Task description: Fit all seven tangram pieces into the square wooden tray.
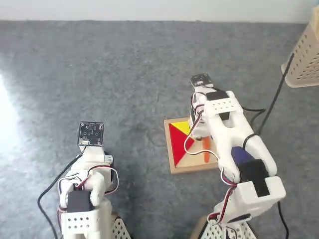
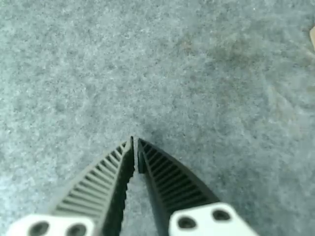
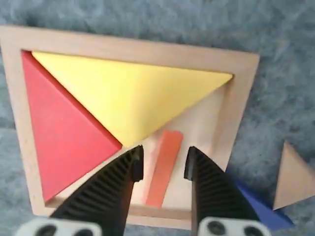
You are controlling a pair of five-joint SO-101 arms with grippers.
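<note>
While the right claw [image 3: 163, 158] hangs over the tray [image 3: 128, 46], its fingers stand partly apart and grip nothing. The orange piece [image 3: 165, 167] lies in the tray in the gap between them, touching neither. The yellow triangle [image 3: 128, 93] sits just past the fingertips, with the red triangle [image 3: 59, 132] against it on the claw's left. The blue piece [image 3: 251, 201] and tan triangle [image 3: 295, 179] lie outside the tray on its right. The left claw [image 2: 136, 142] is closed and empty over grey mat [image 2: 206, 73], well apart from the tray.
</note>
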